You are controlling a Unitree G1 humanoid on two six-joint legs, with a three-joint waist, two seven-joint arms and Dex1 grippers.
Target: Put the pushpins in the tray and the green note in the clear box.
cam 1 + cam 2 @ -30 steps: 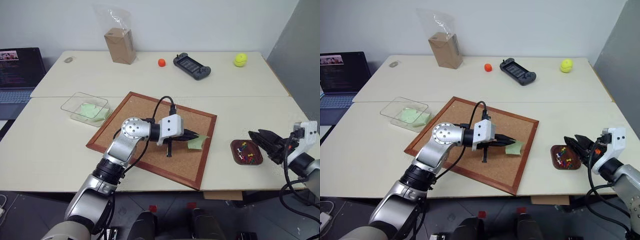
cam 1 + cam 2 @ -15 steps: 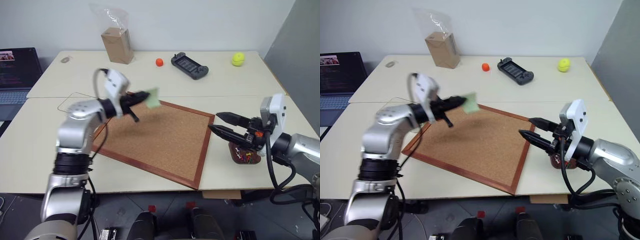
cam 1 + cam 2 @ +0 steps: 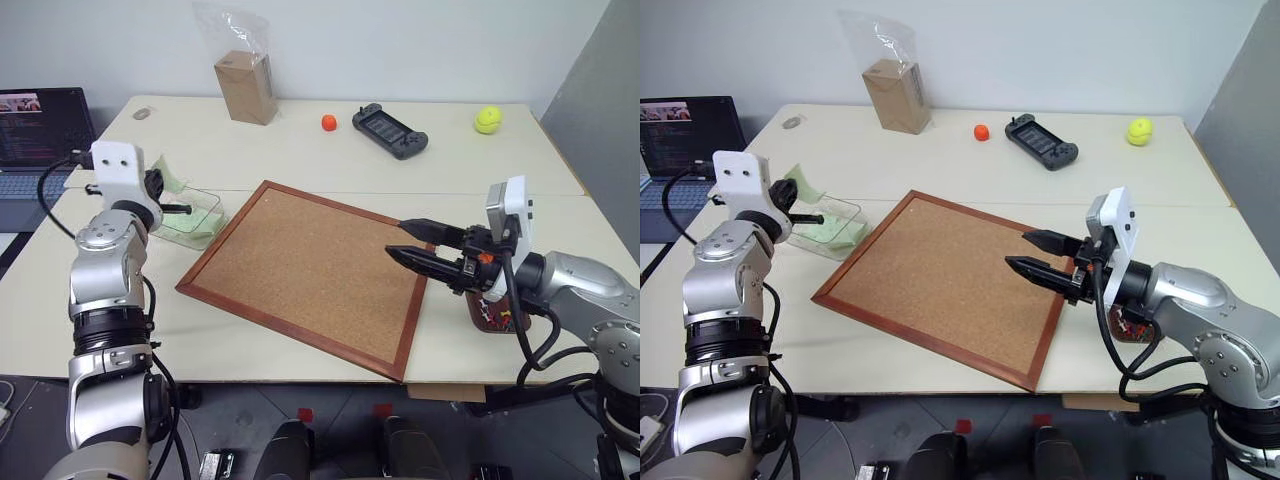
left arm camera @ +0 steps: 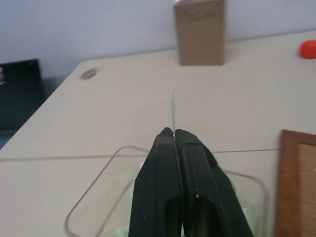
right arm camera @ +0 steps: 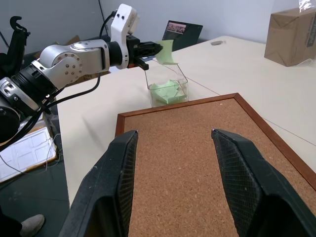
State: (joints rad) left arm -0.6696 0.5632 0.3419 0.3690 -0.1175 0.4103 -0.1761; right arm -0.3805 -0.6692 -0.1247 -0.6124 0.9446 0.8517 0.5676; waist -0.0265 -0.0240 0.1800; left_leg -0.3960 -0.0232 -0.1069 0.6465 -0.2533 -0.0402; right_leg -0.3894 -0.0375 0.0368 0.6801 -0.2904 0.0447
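Swung off the corkboard (image 3: 310, 268), the left gripper (image 5: 157, 48) now pinches the green note (image 5: 166, 52) above the clear box (image 3: 192, 215). Right gripper (image 3: 402, 240) hovers level, jaws parted and empty, half hiding the tray (image 3: 487, 312).

Overall light: bright, even indoor light falls on the pale table (image 3: 330, 165), with no dark corners.
Shadows: soft and faint; no clear shadow lies on the corkboard (image 3: 310, 265) beneath the right gripper (image 3: 404, 241).
Glare: mild sheen on the clear bag around the brown carton (image 3: 245, 85), behind the corkboard.
Head views: sharp across the table, with no motion blur.
Left wrist view: black fingers (image 4: 163, 187) look soft up close; the carton behind is slightly hazy.
Right wrist view: near fingers (image 5: 118, 173) loom large and stretched toward the edges; the corkboard grain is crisp.
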